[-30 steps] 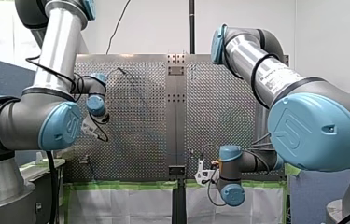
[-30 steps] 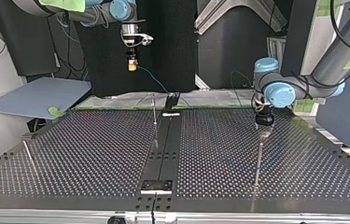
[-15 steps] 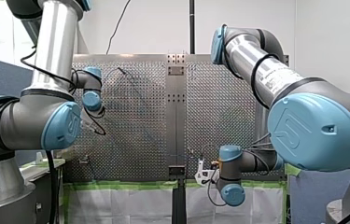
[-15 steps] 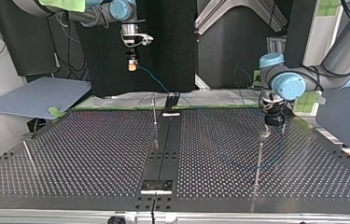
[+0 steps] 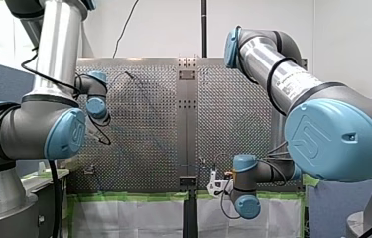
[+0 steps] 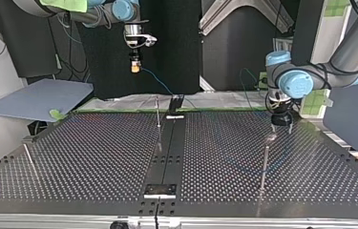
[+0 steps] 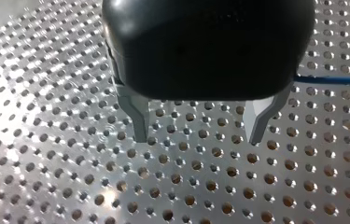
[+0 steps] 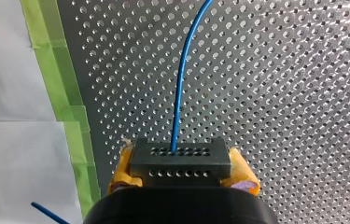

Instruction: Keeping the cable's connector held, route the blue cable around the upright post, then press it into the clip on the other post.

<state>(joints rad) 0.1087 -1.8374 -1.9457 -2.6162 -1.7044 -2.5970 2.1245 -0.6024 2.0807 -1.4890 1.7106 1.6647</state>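
Observation:
In the right wrist view my right gripper (image 8: 182, 169) is shut on the black connector (image 8: 178, 157), its yellow pads (image 8: 241, 171) on both sides. The blue cable (image 8: 181, 79) runs from the connector out over the perforated plate. In the top view that gripper (image 6: 134, 67) hangs high beyond the table's far edge. My left gripper (image 7: 198, 137) is open, with nothing between its metal fingers; the cable (image 7: 333, 80) passes beside it. In the top view it (image 6: 281, 127) hovers just behind the right-hand post (image 6: 264, 164), whose clip (image 6: 270, 138) tops it. The cable (image 6: 241, 167) loops faintly past that post.
A thin post (image 6: 157, 114) stands by the dark centre rail (image 6: 169, 152), and another post (image 6: 28, 156) stands at the top view's left. A grey board (image 6: 33, 98) lies off the far left corner. Green tape (image 8: 72, 116) edges the plate.
My left arm has pulled up and back from the clip post, toward the top view's right. My right arm has held still with the connector.

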